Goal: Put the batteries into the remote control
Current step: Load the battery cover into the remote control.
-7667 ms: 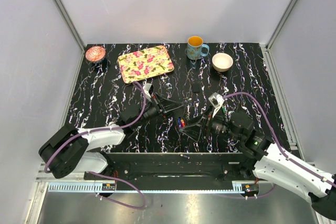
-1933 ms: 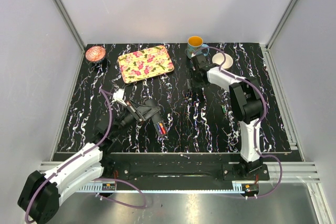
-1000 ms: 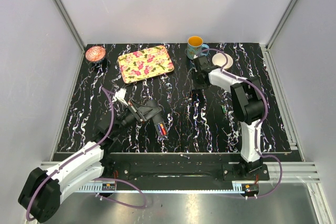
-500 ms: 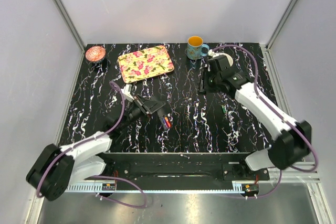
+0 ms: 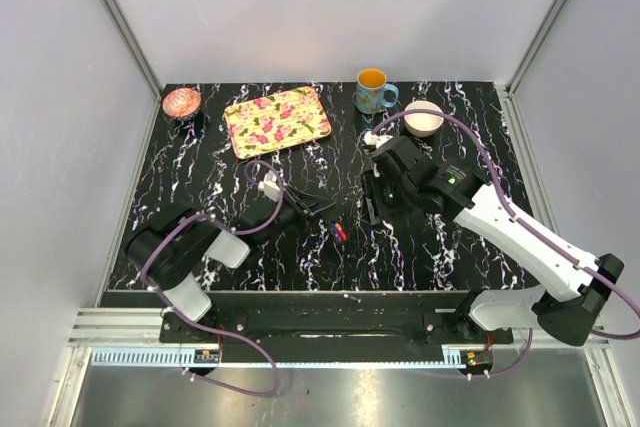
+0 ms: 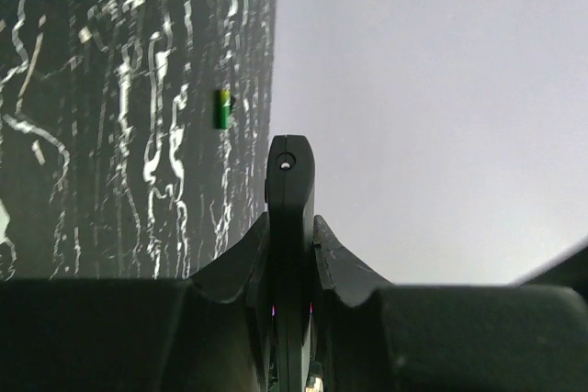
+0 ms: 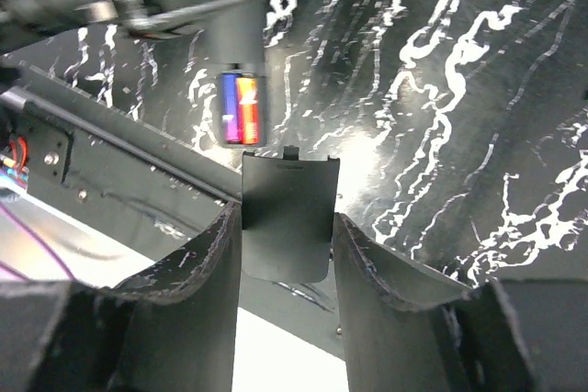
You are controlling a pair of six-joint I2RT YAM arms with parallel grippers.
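My left gripper [image 5: 312, 209] [image 6: 289, 225] is shut on the black remote control [image 5: 328, 222], which shows edge-on between the fingers in the left wrist view [image 6: 289, 172]. Two red and blue batteries [image 5: 338, 232] [image 7: 241, 109] sit side by side in the remote's open compartment. My right gripper [image 5: 372, 211] [image 7: 287, 225] is shut on the flat black battery cover [image 7: 287, 204]. It holds the cover just to the right of the remote's battery end, a small gap apart.
A floral tray [image 5: 277, 119], a pink bowl [image 5: 181, 102], a blue mug [image 5: 373, 90] and a white bowl [image 5: 423, 118] stand along the back. A small green cylinder [image 5: 428, 209] [image 6: 222, 107] lies on the marbled table. The front rail [image 7: 110, 162] runs below the remote.
My right arm has swung from the back near the mug to the front centre with the cover. My left gripper has carried the remote a little to the right.
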